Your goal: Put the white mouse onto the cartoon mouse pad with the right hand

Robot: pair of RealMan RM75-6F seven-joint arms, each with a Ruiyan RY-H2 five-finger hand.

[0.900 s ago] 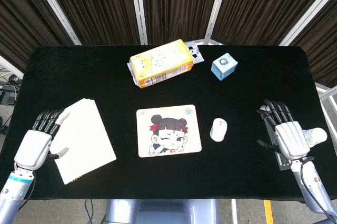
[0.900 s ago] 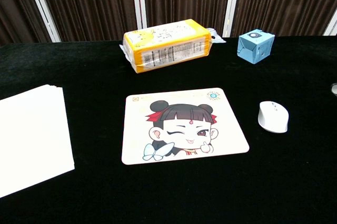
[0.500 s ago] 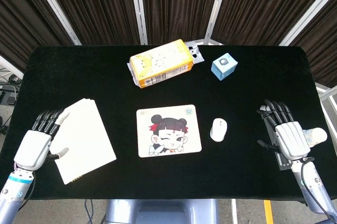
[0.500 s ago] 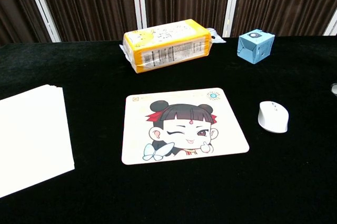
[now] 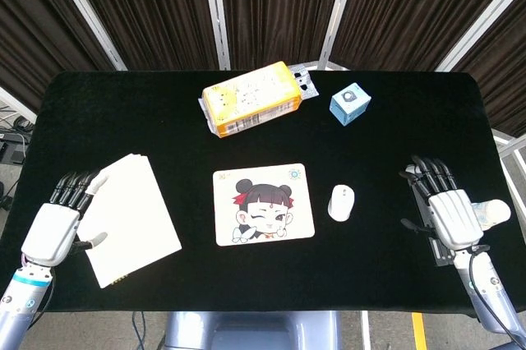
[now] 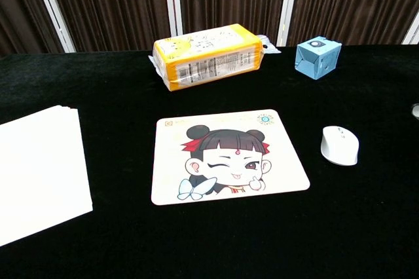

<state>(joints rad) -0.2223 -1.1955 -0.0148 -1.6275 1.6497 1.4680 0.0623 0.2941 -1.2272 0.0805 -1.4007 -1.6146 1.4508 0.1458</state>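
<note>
We look down on a table point(image 5: 123, 112) covered in black cloth, with dark brown pleated curtains point(image 5: 271, 5) and pale slanted frame bars behind it. At the middle lies the cartoon mouse pad point(image 5: 263, 204), printed with a winking girl with hair buns; small logos sit in its top corners, too small for us to read. The white mouse point(image 5: 341, 202) rests on the cloth just beside the pad's right edge, not on it. Our right hand point(image 5: 448, 210) hovers at the table's right edge, well apart from the mouse, fingers apart and holding nothing. Our left hand point(image 5: 62, 223) hovers beside a stack of white paper point(image 5: 131, 218), fingers spread, empty. At the back sit a yellow packet point(image 5: 251, 99) with unreadable fine print and a small blue box point(image 5: 350, 103).
</note>
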